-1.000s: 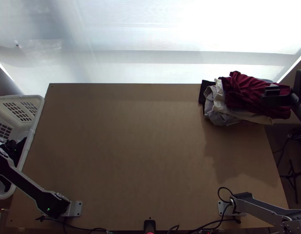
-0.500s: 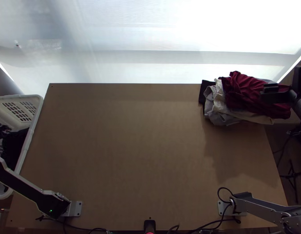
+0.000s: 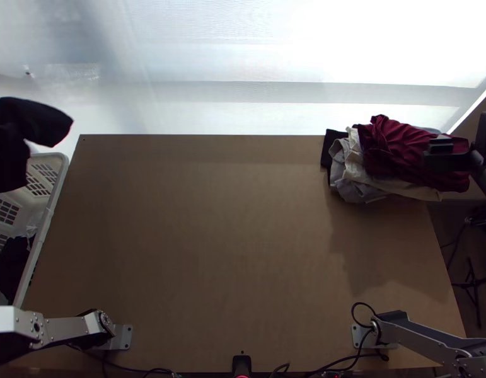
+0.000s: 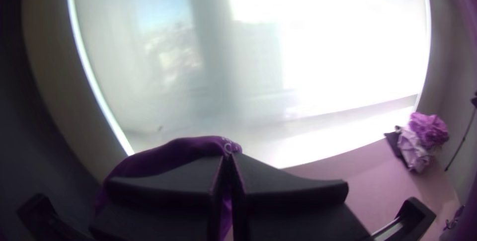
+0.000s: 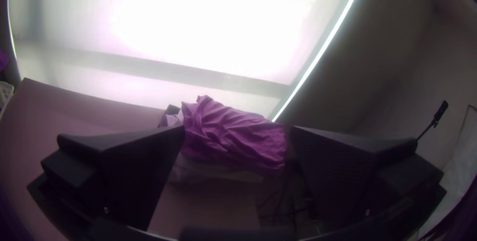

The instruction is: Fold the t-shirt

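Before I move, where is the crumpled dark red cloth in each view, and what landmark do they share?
Top view: crumpled dark red cloth, on the pile at the wooden table's far right corner.
Left wrist view: the cloth, small and distant, at that corner.
Right wrist view: cloth, between the right hand's spread fingers.
Landmark: bright white screen beyond the table.

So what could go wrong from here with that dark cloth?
The left gripper pinches the dark cloth at its fingertips, so it might slip out. In the top view the cloth overlaps the basket, so it could snag there. The right gripper, open near the clothes pile, might disturb it if it moves.
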Robot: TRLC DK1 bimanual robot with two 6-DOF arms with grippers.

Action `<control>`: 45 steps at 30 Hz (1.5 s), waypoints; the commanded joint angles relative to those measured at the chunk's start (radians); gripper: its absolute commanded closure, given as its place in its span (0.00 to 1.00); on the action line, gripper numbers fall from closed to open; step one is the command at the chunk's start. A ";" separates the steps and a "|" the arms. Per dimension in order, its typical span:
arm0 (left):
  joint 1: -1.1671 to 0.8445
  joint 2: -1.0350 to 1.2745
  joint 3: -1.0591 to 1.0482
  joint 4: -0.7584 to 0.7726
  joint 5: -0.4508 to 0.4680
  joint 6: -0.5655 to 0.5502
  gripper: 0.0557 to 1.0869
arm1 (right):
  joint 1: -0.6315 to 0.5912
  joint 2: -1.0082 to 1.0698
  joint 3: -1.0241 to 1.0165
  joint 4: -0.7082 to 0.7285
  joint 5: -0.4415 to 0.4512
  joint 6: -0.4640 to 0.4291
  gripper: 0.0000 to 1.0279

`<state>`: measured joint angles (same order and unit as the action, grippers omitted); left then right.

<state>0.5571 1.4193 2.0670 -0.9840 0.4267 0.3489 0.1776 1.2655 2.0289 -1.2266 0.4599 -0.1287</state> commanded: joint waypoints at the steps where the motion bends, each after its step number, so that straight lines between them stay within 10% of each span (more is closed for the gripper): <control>1: -0.766 -0.212 0.018 0.065 -0.286 -0.165 0.96 | -0.040 -0.103 -0.137 0.001 -0.001 0.008 0.05; 4: -1.188 -0.180 -0.062 0.105 -0.539 -0.195 0.96 | -0.075 -0.184 -0.236 0.001 -0.001 0.001 0.05; 18: -1.619 -0.006 -0.541 0.485 -0.523 -0.194 0.96 | -0.213 -0.482 -0.621 -0.020 -0.004 0.008 0.05; 19: -1.628 0.003 -0.574 0.519 -0.519 -0.200 0.89 | -0.216 -0.489 -0.638 -0.019 -0.006 0.008 0.05; 22: -1.640 0.038 -0.662 0.535 -0.480 -0.195 0.03 | -0.221 -0.500 -0.676 -0.020 -0.006 0.008 0.05; 40: -1.378 -0.109 -0.909 0.439 -0.408 -0.090 0.05 | -0.182 -0.492 -0.811 -0.053 -0.021 0.008 0.05; 45: -1.201 -0.031 -0.848 0.255 -0.232 -0.048 0.05 | -0.136 -0.457 -0.889 -0.093 -0.118 0.052 0.04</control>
<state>-0.8371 1.3331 1.2091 -0.5632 0.0544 0.2455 -0.0086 0.7769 1.2266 -1.2781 0.4255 -0.1116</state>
